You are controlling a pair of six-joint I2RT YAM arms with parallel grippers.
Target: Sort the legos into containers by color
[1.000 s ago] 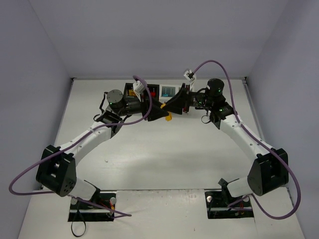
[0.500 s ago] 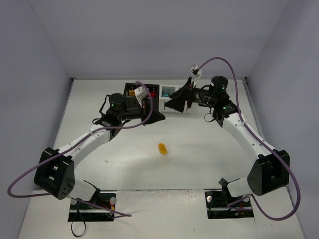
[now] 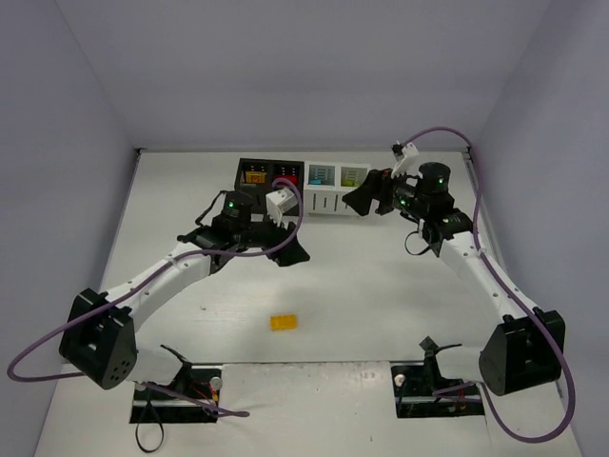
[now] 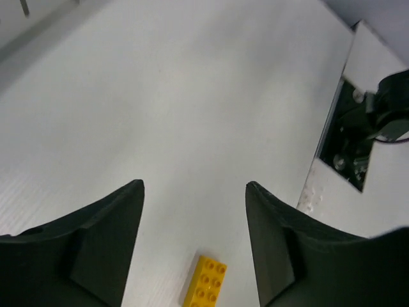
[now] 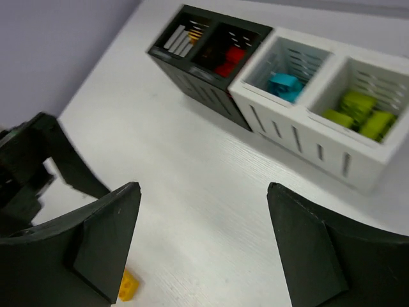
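On the smooth white table (image 3: 381, 295), a studded rectangular yellow brick (image 3: 283, 323) lies flat; left gripper (image 4: 195, 188), right gripper (image 5: 203, 192): jaws apart, empty.

Your left arm (image 3: 157, 273) and right arm (image 3: 481, 269) wear white shells over black joint housings and black bases (image 3: 100, 338). A purple cable (image 3: 441, 131) loops off each, green lights (image 3: 228, 203) dot the wrists, and the fingers (image 4: 102, 236) are matte-black wedges.

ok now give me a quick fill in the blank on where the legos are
The loose brick on the table is ___.
The teal brick lies in a ___ bin.
The end bin beside it holds ___ bricks.
Missing: yellow, white, green.
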